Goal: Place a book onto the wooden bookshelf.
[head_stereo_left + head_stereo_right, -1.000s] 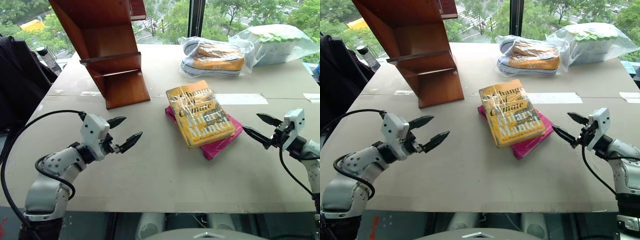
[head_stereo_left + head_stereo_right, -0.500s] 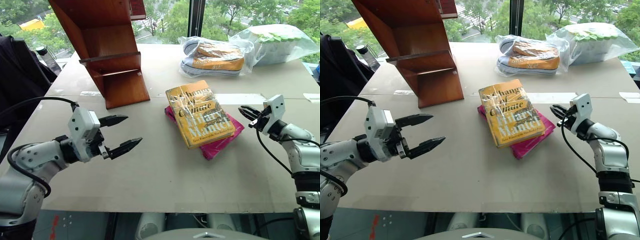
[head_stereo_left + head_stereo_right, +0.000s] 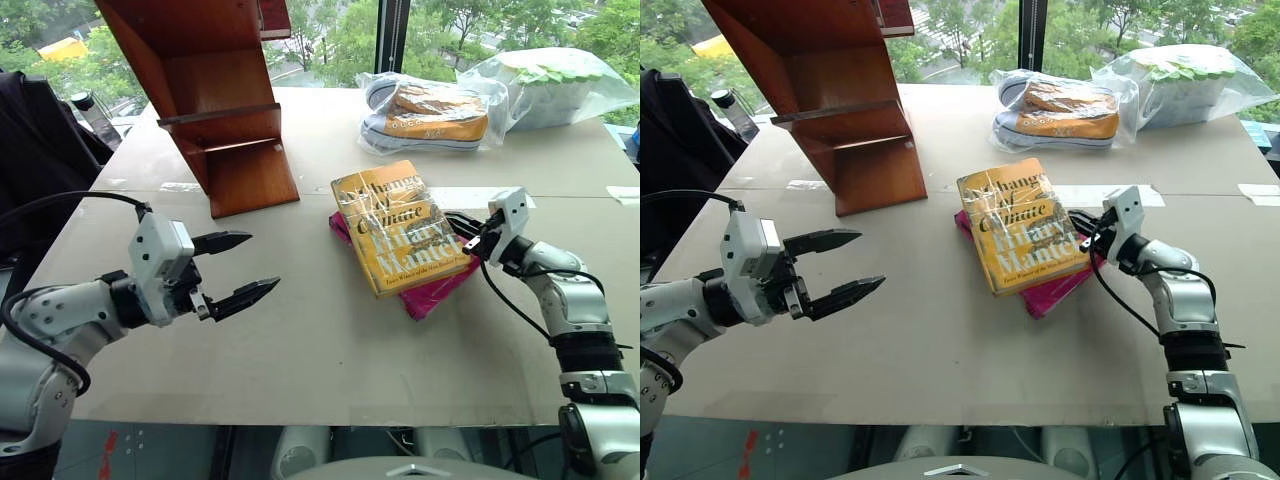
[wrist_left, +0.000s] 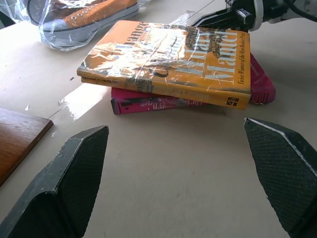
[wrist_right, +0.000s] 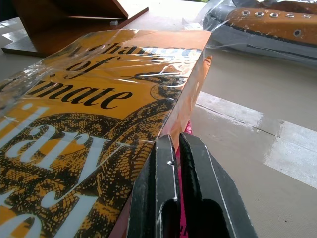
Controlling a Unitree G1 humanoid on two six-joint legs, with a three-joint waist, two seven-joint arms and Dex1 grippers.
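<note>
The book (image 3: 400, 228), yellow-orange and plastic-wrapped, lies cover-up on a bright pink book (image 3: 440, 292) at mid-table. My right gripper (image 3: 462, 226) is shut, its tips against the yellow book's right edge; in the right wrist view the two fingers (image 5: 166, 163) meet just below the cover's edge (image 5: 195, 74). My left gripper (image 3: 262, 260) hangs open over bare tabletop, left of the books, and points toward them (image 4: 168, 59). The wooden bookshelf (image 3: 225, 110), reddish-brown and stepped, stands at the back left.
A bagged pair of sneakers (image 3: 425, 115) and another plastic-wrapped bundle (image 3: 550, 85) lie at the back right. A dark jacket (image 3: 35, 150) hangs beyond the left table edge. A pale tape strip (image 3: 480, 197) runs behind the books.
My right gripper went from open to shut and travelled left across the table to the yellow book's right edge. The left gripper rose and drew back a little, still open.
</note>
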